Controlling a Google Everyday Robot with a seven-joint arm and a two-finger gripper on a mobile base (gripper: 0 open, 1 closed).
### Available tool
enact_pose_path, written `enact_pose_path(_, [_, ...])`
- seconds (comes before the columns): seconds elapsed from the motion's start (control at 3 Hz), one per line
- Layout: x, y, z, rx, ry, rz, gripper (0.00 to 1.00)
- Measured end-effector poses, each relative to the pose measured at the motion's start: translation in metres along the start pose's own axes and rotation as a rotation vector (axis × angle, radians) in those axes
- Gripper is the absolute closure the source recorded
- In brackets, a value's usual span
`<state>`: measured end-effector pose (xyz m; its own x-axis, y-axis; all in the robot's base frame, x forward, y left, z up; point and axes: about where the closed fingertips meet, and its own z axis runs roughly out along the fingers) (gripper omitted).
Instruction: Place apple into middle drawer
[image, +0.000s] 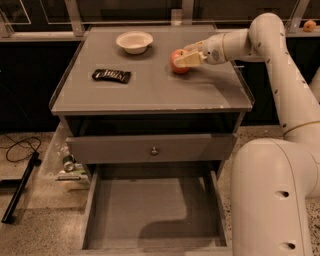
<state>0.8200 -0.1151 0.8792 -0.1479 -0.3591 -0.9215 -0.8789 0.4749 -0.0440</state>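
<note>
The red apple (176, 62) sits on the grey cabinet top (150, 92), right of centre toward the back. My gripper (187, 59) reaches in from the right, and its cream fingers (190, 59) close around the apple's right side at table height. The middle drawer (150, 212) is the wide shallow grey box pulled fully open at the bottom front, with nothing on its floor. Above it is a shut drawer front with a small round knob (154, 149).
A white bowl (134, 41) stands at the back of the top and a dark snack packet (111, 75) lies at the left. A tiny orange fruit (309, 25) sits on the far right ledge. My white body (275, 200) stands beside the open drawer's right side. Cables and clutter (65, 165) lie on the floor at left.
</note>
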Motion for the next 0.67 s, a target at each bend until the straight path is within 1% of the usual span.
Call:
enact_pose_path(0.33, [-0.003,0.005,-0.003,-0.007,-0.014,-0.005,1.0])
enact_pose_path(0.67, [-0.015,0.017,-0.02,-0.003,-0.062,-0.019,1.0])
